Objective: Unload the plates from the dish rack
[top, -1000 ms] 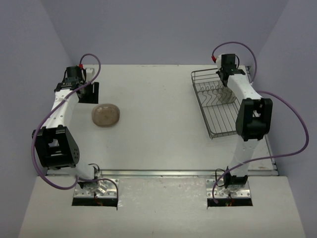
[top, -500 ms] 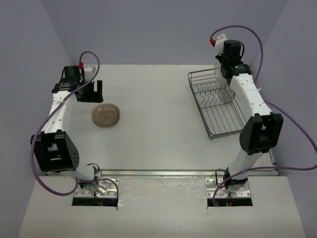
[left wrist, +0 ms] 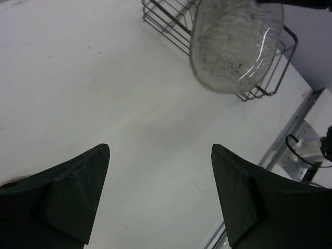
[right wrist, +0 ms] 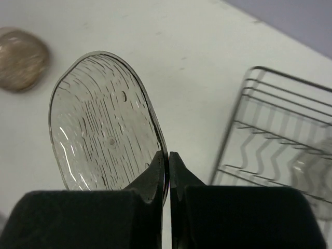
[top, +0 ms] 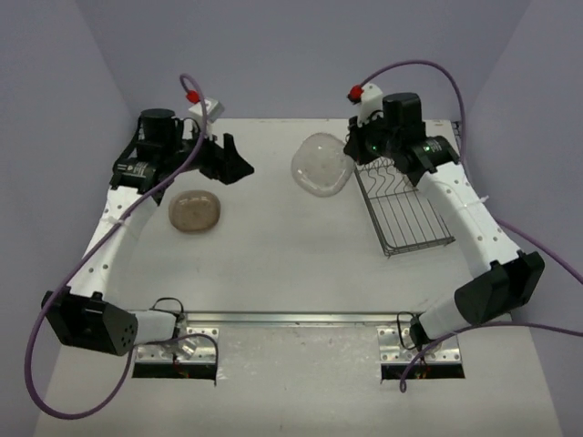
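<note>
My right gripper (top: 352, 153) (right wrist: 167, 155) is shut on the rim of a clear plate (top: 322, 164) (right wrist: 104, 129). It holds the plate on edge in the air, left of the dish rack (top: 405, 214) (right wrist: 275, 129). A smoky brown plate (top: 194, 211) (right wrist: 21, 59) lies flat on the table at the left. My left gripper (top: 239, 164) (left wrist: 160, 148) is open and empty above the table, between the two plates. It faces the held plate (left wrist: 236, 44) and the rack (left wrist: 165, 22). A faint translucent shape (right wrist: 307, 168) sits in the rack; I cannot tell what it is.
The white table (top: 291, 264) is walled by purple panels at the back and sides. The table's metal edge rail (top: 301, 317) runs along the near side. Purple cables loop from both arms.
My right gripper has lifted the clear plate out of the rack and carried it left over the table. My left arm has swung right from the far left corner toward the middle.
</note>
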Controlling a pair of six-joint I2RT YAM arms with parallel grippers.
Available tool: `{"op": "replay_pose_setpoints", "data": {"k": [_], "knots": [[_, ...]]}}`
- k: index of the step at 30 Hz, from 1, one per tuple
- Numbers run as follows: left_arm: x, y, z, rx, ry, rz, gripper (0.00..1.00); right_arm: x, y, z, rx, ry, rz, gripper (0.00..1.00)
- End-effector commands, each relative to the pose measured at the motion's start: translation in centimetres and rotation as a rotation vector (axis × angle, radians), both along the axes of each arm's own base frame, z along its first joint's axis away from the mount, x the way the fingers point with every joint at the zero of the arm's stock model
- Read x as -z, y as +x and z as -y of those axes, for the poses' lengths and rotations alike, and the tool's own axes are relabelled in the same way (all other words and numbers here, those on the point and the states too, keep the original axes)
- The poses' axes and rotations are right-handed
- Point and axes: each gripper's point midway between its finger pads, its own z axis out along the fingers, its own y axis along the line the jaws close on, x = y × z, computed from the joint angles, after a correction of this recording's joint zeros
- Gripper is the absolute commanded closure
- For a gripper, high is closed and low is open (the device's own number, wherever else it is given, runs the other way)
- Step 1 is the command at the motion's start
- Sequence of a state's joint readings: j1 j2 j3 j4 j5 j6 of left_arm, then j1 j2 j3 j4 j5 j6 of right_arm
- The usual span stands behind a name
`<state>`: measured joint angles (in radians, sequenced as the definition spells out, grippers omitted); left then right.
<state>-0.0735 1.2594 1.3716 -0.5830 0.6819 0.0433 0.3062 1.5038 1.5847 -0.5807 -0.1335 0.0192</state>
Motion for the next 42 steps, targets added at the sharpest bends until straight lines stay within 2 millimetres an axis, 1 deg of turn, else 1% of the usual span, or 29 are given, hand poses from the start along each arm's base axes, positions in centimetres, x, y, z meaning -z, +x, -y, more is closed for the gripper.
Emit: {"op": "replay_pose_setpoints", "data": {"k": [1, 3, 5, 8, 11, 13, 14, 16, 17, 18, 20, 22, 23, 24, 25, 26, 27, 28, 30, 31, 33, 35, 37, 40, 42], "knots": [[3.0, -1.2, 4.7, 0.138, -0.022, -0.105, 0.26, 2.1, -4.5, -8.4, -0.192, 0.173, -0.138, 1.0], [4.1, -1.1, 5.4, 0.146, -0.008, -0.136, 0.31, 2.4, -5.3, -10.1, -0.235, 0.173, -0.153, 1.0], [4.9, -1.1, 6.0, 0.152, 0.009, -0.157, 0.34, 2.9, -5.7, -11.2, -0.259, 0.16, -0.167, 1.0], [6.7, -1.2, 6.9, 0.168, 0.055, -0.199, 0.38, 3.0, -6.2, -12.3, -0.291, 0.147, -0.175, 1.0], [8.5, -1.5, 7.5, 0.193, 0.104, -0.229, 0.48, 3.2, -6.6, -13.5, -0.319, 0.131, -0.18, 1.0], [8.9, -1.7, 7.6, 0.197, 0.123, -0.241, 0.53, 3.5, -6.6, -13.7, -0.323, 0.118, -0.182, 1.0], [9.5, -1.8, 7.6, 0.2, 0.142, -0.256, 0.59, 3.5, -6.7, -13.9, -0.327, 0.109, -0.175, 1.0], [10.0, -1.5, 7.5, 0.202, 0.165, -0.268, 0.66, 3.4, -6.6, -14.0, -0.327, 0.099, -0.165, 1.0], [10.3, -1.3, 7.2, 0.187, 0.182, -0.272, 0.74, 3.4, -6.6, -14.0, -0.328, 0.098, -0.165, 1.0], [10.5, -1.3, 6.9, 0.177, 0.195, -0.277, 0.8, 3.3, -6.6, -14.0, -0.327, 0.095, -0.16, 1.0], [10.8, -1.1, 6.6, 0.164, 0.205, -0.284, 0.87, 3.4, -6.4, -13.8, -0.318, 0.084, -0.154, 1.0], [10.9, -1.0, 6.2, 0.151, 0.195, -0.285, 0.96, 3.6, -6.2, -13.4, -0.301, 0.067, -0.15, 0.93], [11.0, -1.2, 6.2, 0.148, 0.193, -0.291, 0.97, 3.7, -6.0, -13.3, -0.292, 0.062, -0.149, 0.92], [11.1, -0.7, 5.1, 0.116, 0.175, -0.301, 1.0, 4.0, -5.8, -12.9, -0.273, 0.044, -0.144, 0.74], [11.1, -0.4, 4.4, 0.097, 0.162, -0.31, 1.0, 4.1, -5.6, -12.6, -0.257, 0.034, -0.14, 0.58], [11.2, 0.1, 3.2, 0.065, 0.138, -0.328, 1.0, 4.4, -5.4, -12.1, -0.233, 0.018, -0.134, 0.39], [11.3, 0.3, 2.2, 0.044, 0.115, -0.347, 1.0, 4.5, -5.2, -11.7, -0.215, 0.005, -0.127, 0.25], [11.3, 0.6, 1.2, 0.017, 0.104, -0.357, 1.0, 4.7, -5.1, -11.4, -0.2, -0.006, -0.125, 0.15], [12.2, 1.4, -1.8, -0.07, 0.107, -0.394, 1.0, 5.2, -4.8, -10.3, -0.159, -0.043, -0.109, 0.04], [12.6, 1.8, -3.3, -0.117, 0.115, -0.407, 1.0, 5.3, -4.6, -9.8, -0.145, -0.061, -0.1, 0.01], [13.5, 2.4, -6.7, -0.221, 0.135, -0.432, 1.0, 5.7, -4.5, -9.0, -0.126, -0.09, -0.094, 0.01], [15.3, 2.9, -10.2, -0.308, 0.17, -0.484, 1.0, 6.1, -4.5, -8.3, -0.117, -0.107, -0.097, 0.01], [17.4, 2.9, -12.7, -0.352, 0.2, -0.58, 1.0, 6.5, -4.7, -7.9, -0.11, -0.111, -0.102, 0.01], [19.0, 2.9, -16.1, -0.416, 0.179, -0.652, 1.0, 6.8, -4.8, -7.6, -0.108, -0.114, -0.106, 0.01], [20.6, 2.8, -18.5, -0.459, 0.177, -0.712, 1.0, 7.1, -5.0, -7.3, -0.106, -0.119, -0.108, 0.01]]}}
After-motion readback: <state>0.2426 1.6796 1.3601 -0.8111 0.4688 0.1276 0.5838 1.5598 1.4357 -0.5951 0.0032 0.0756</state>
